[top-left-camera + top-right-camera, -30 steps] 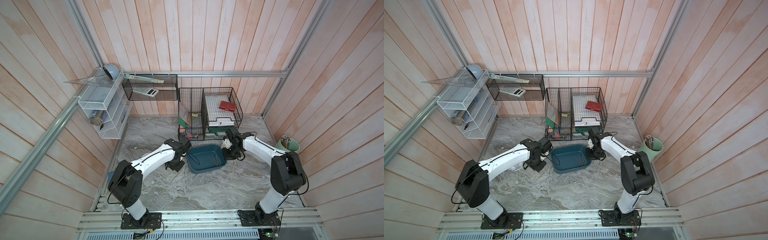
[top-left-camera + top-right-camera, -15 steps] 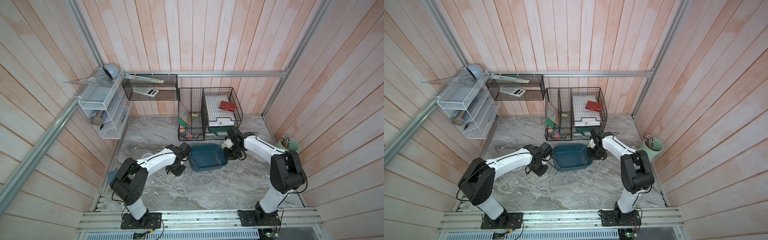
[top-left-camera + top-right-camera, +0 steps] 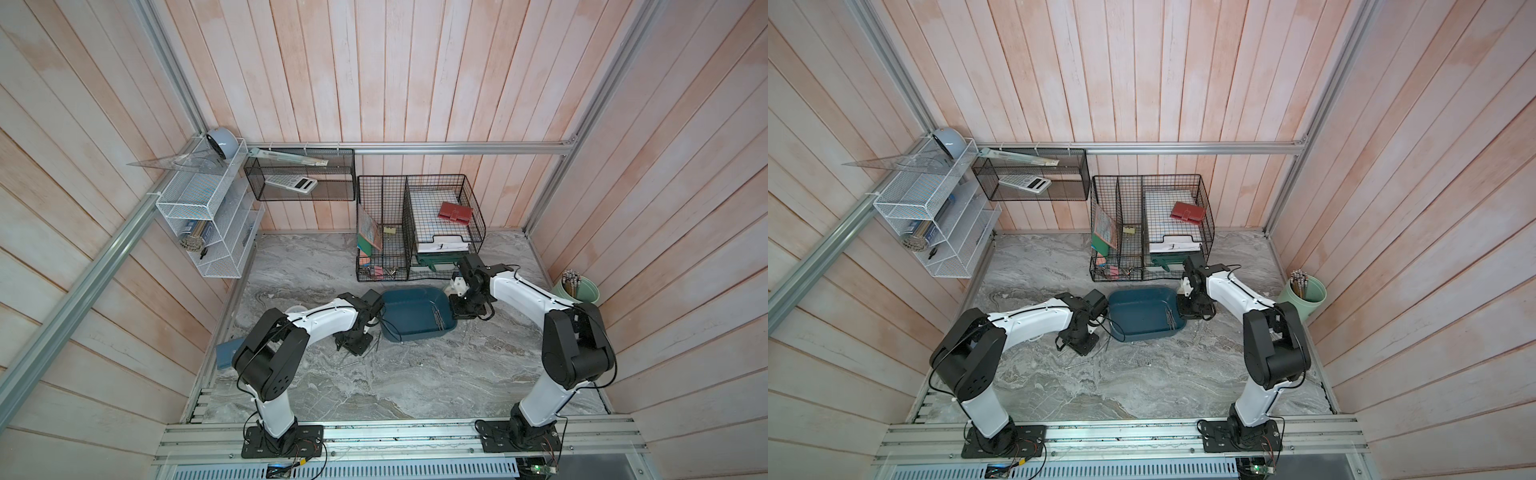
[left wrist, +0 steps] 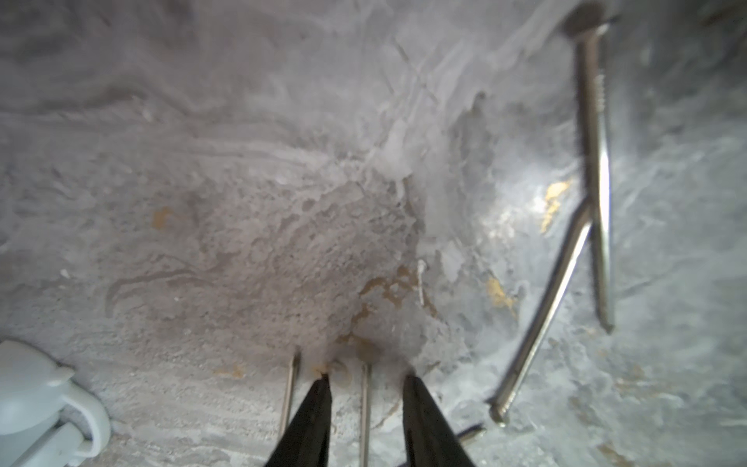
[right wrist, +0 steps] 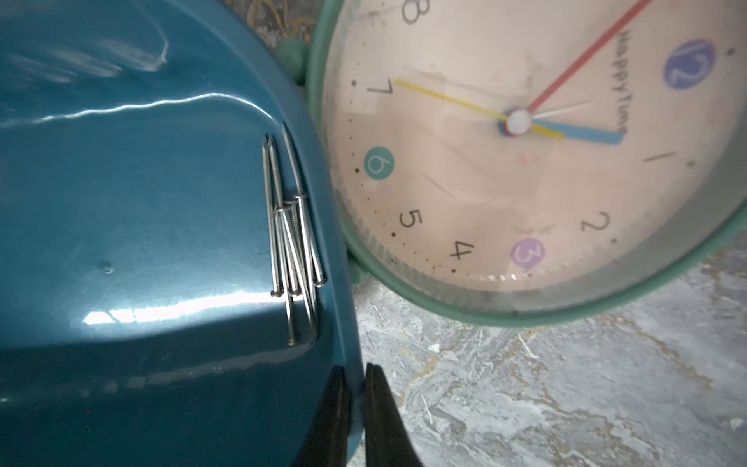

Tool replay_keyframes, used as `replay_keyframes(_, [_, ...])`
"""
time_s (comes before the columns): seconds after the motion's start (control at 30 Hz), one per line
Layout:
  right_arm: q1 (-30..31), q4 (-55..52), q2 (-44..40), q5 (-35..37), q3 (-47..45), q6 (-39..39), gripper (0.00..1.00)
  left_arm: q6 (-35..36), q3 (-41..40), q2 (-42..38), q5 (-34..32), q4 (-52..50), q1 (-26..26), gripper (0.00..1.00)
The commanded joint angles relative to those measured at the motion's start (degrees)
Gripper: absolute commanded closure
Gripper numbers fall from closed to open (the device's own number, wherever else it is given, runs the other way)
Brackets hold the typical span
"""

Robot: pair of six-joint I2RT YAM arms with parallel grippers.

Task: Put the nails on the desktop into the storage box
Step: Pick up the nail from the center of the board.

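Looks like a mock office desk built inside a robot lab cell. Desk side: marble-look desktop point(image 3: 374, 386) under my left gripper point(image 4: 366, 382), black wire organiser point(image 3: 404, 224) w/ papers point(image 3: 432, 212) just beyond my right gripper point(image 5: 355, 368), alarm clock point(image 5: 525, 161) near that gripper, calculator point(image 3: 293, 183) in a wall basket point(image 3: 332, 193) farther back, cup of pencils point(image 3: 582, 291) out past my right arm. Lab side: 3 plank walls point(image 3: 415, 83) on an aluminium frame point(image 3: 415, 147), and my 2 arm bases bolted to a slotted rail point(image 3: 399, 440) on the near side of both grippers.

Silvery nails point(image 5: 293, 242) lie bundled in teal storage box point(image 5: 141, 202), others on desktop point(image 4: 242, 202).
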Motion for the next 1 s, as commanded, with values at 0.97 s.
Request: replay_keyframes(0.97, [0.0,-6.5,-4.8,8.1,-3.1,3.4,1.00,4.1,12.4,-4.7,-0.9,-5.2,-0.5,1.00])
